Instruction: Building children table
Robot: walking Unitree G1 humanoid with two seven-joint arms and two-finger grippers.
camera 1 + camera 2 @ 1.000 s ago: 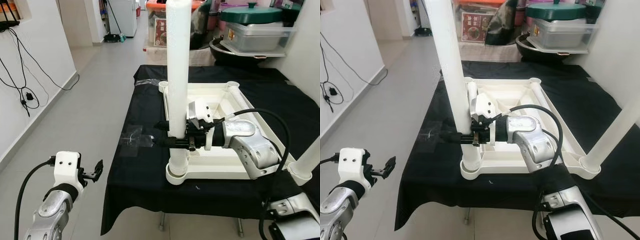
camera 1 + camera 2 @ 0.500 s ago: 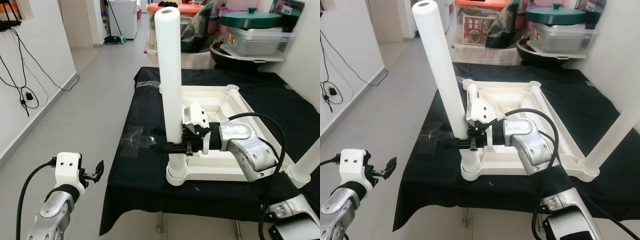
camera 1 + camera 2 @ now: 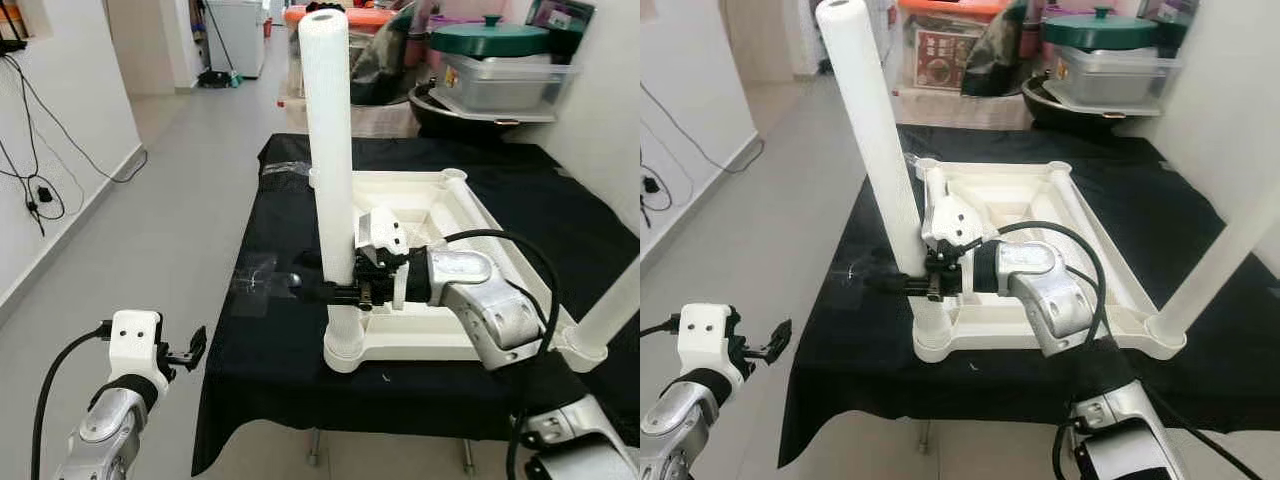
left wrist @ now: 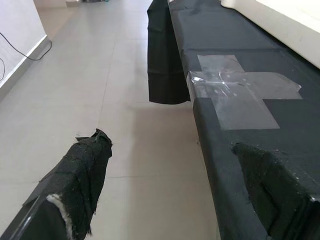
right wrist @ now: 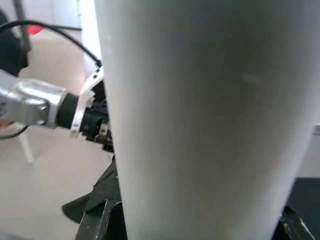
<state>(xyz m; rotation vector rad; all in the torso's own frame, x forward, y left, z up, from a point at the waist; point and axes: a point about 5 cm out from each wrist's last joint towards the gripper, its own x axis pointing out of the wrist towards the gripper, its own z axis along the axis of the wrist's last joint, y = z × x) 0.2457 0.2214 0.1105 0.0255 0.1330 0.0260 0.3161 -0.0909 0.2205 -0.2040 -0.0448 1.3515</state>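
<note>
An upturned white children's table top (image 3: 430, 342) lies on a black-clothed table. A tall white leg (image 3: 328, 150) stands nearly upright in its near left corner socket. My right gripper (image 3: 318, 290) is shut on this leg low down, one black finger on each side; in the right wrist view the leg (image 5: 200, 115) sits close between the fingers. A second white leg (image 3: 612, 312) rises from the near right corner. My left gripper (image 3: 193, 347) hangs open over the floor, left of the table, holding nothing; its cloth-wrapped fingers (image 4: 82, 165) are spread wide.
The black cloth (image 3: 262, 350) drapes over the table's edge, with a clear tape patch (image 3: 255, 280) near the left side. Storage bins and a green-lidded pot (image 3: 495, 55) crowd the back. Tiled floor (image 3: 180, 170) stretches left to a white wall with cables (image 3: 40, 190).
The leg has tilted to the left, and its top end now shows. My right gripper stays shut on the leg at the same height. The left arm still hangs in place.
</note>
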